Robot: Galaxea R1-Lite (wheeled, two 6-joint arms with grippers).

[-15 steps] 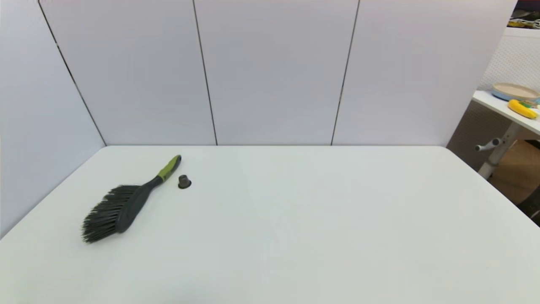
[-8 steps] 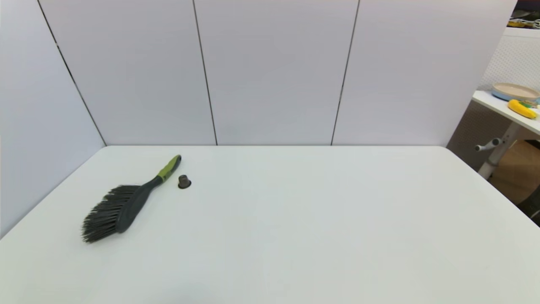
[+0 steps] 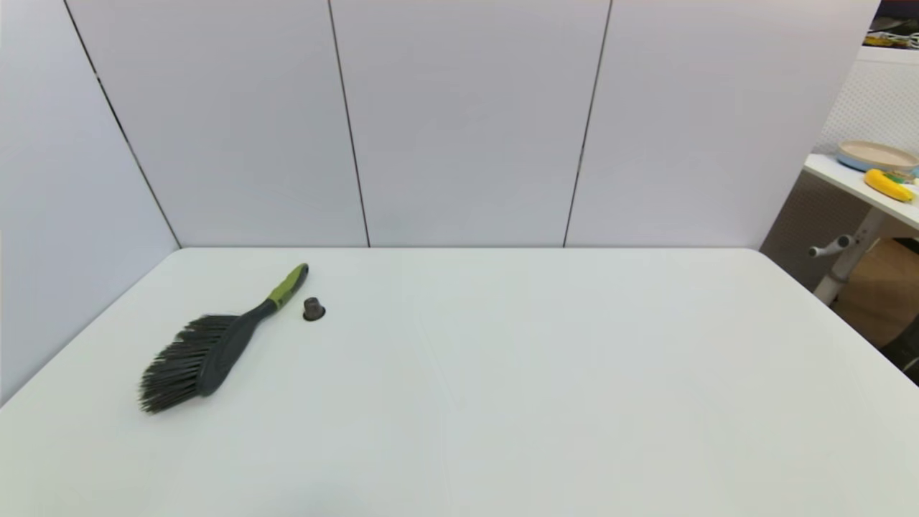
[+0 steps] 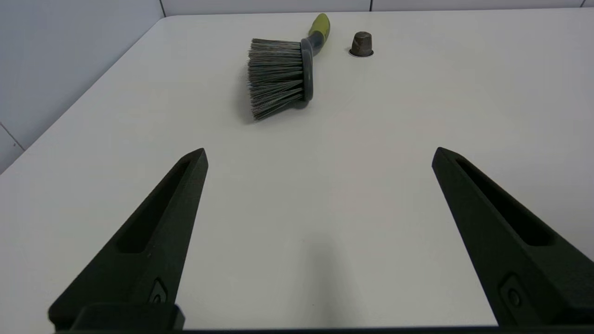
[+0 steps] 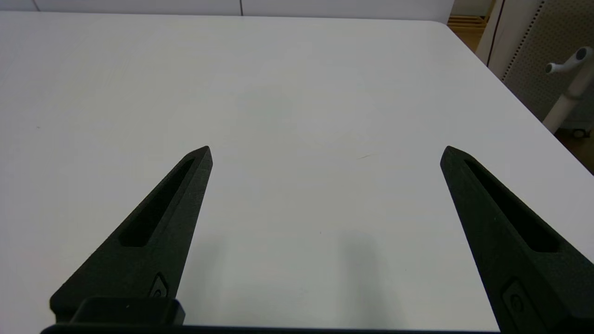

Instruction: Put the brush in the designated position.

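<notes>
The brush (image 3: pixel 208 350) lies flat on the left part of the white table (image 3: pixel 502 388), its dark bristles toward the front left and its lime-green handle (image 3: pixel 288 283) pointing toward the back. The left wrist view also shows the brush (image 4: pixel 283 69), well ahead of my left gripper (image 4: pixel 320 155), which is open and holds nothing. My right gripper (image 5: pixel 326 153) is open over bare table near the front right, far from the brush. Neither arm shows in the head view.
A small dark cone-shaped cap (image 3: pixel 314 309) stands just right of the brush handle, also visible as the cap (image 4: pixel 361 44) in the left wrist view. A side table with a plate (image 3: pixel 876 155) and a yellow object (image 3: pixel 889 185) stands beyond the right edge.
</notes>
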